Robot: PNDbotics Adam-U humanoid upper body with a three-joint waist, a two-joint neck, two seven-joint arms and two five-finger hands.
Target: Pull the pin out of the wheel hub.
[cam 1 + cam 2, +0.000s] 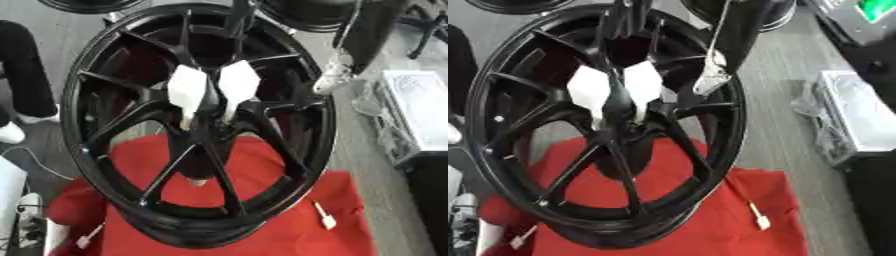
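A large black multi-spoke wheel (92, 125) stands tilted on a red cloth (289, 210). Two white patches (188, 89) flank the dark hub (210, 117) at its centre. A small pale tip (198, 181) shows at the hub's lower end. A dark limb, which I take for my left hand (627, 17), comes down over the top of the rim toward the hub. My right arm enters from the upper right, and its pale end (332, 77) lies against the rim's right side. How either hand is set is not visible.
Two small white pins lie on the cloth, one at the right (325, 217) and one at the lower left (87, 239). A white-topped box (420, 110) stands on the grey floor to the right. More black wheels (87, 4) sit behind.
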